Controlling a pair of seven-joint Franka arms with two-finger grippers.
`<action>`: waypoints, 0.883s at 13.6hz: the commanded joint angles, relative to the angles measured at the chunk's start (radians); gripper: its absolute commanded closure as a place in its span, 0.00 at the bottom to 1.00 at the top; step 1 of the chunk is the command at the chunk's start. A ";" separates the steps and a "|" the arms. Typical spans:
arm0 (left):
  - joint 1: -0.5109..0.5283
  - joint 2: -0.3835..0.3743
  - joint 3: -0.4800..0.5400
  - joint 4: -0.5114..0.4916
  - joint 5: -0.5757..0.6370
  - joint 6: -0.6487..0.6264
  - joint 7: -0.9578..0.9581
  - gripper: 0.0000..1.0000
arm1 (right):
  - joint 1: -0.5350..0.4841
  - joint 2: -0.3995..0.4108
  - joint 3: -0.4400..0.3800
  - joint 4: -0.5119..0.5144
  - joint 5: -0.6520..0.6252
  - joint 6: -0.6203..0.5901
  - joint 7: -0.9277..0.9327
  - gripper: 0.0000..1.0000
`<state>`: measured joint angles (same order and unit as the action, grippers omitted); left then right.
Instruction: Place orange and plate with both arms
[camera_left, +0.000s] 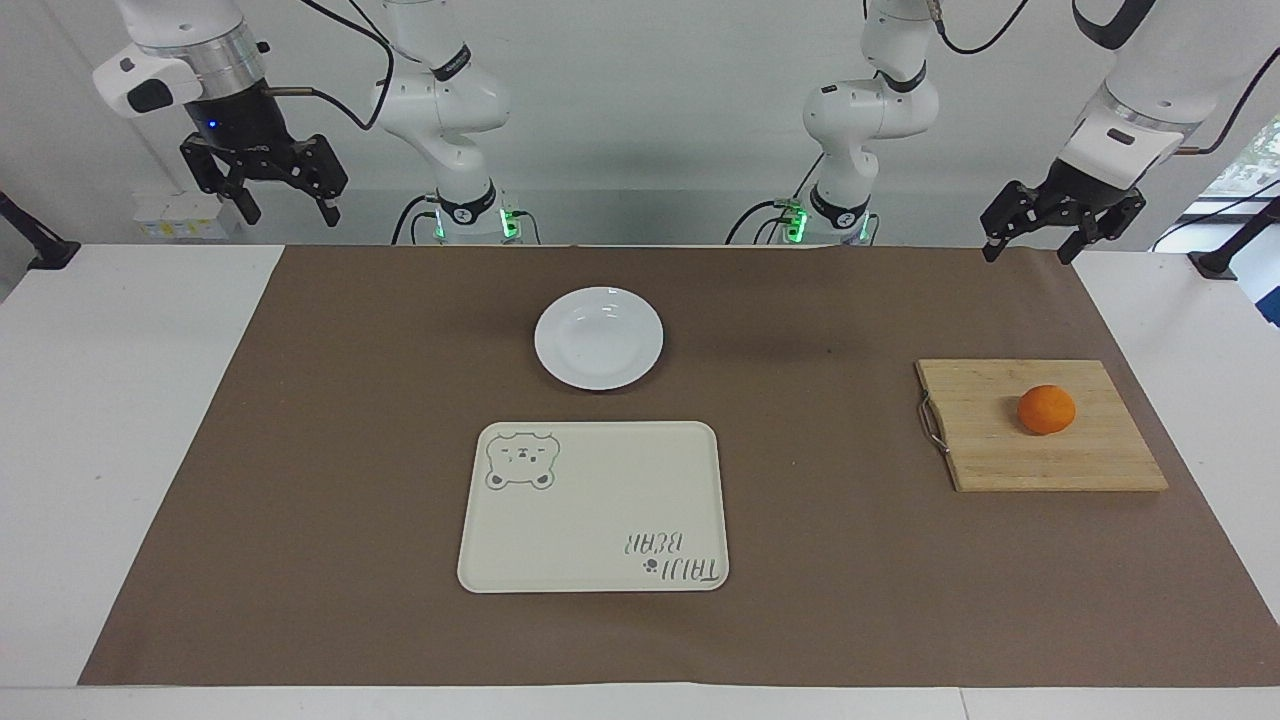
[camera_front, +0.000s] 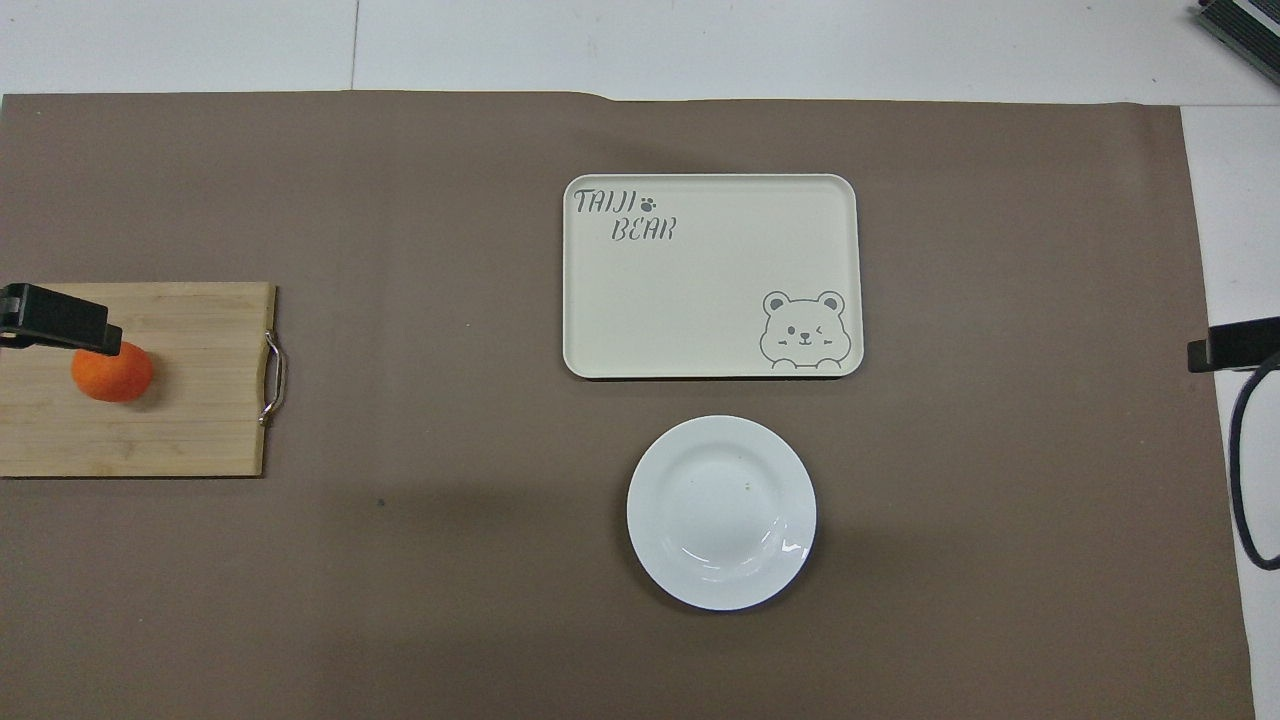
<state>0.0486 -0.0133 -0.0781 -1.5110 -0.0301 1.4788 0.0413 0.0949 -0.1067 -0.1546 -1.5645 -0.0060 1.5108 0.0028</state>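
The orange (camera_left: 1046, 409) (camera_front: 112, 372) lies on a wooden cutting board (camera_left: 1000, 455) (camera_front: 190, 400) at the left arm's end of the table. The white plate (camera_left: 598, 337) (camera_front: 721, 512) sits empty on the brown mat, mid-table, beside the tray and nearer to the robots. My left gripper (camera_left: 1027, 250) hangs open, high above the board's end of the mat and touching nothing. In the overhead view one of its fingers (camera_front: 55, 318) overlaps the orange's edge. My right gripper (camera_left: 290, 212) is open and raised over the right arm's end of the table, holding nothing.
A cream rectangular tray (camera_left: 593, 507) (camera_front: 710, 275) with a bear drawing lies empty mid-table, farther from the robots than the plate. The board has a metal handle (camera_left: 932, 423) on the side toward the plate. A brown mat (camera_left: 350, 450) covers most of the white table.
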 joint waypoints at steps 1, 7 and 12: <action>0.005 -0.017 -0.002 -0.011 -0.004 -0.014 -0.001 0.00 | -0.003 -0.011 0.003 -0.011 -0.015 -0.020 -0.014 0.00; -0.001 -0.016 -0.003 -0.011 -0.004 -0.008 -0.005 0.00 | -0.003 -0.027 0.003 -0.039 -0.014 -0.011 -0.009 0.00; 0.002 -0.016 -0.003 -0.011 -0.004 0.003 0.000 0.00 | -0.003 -0.038 0.003 -0.058 -0.009 -0.017 -0.012 0.00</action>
<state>0.0482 -0.0135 -0.0801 -1.5110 -0.0301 1.4785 0.0413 0.0949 -0.1137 -0.1549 -1.5889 -0.0060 1.4971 0.0028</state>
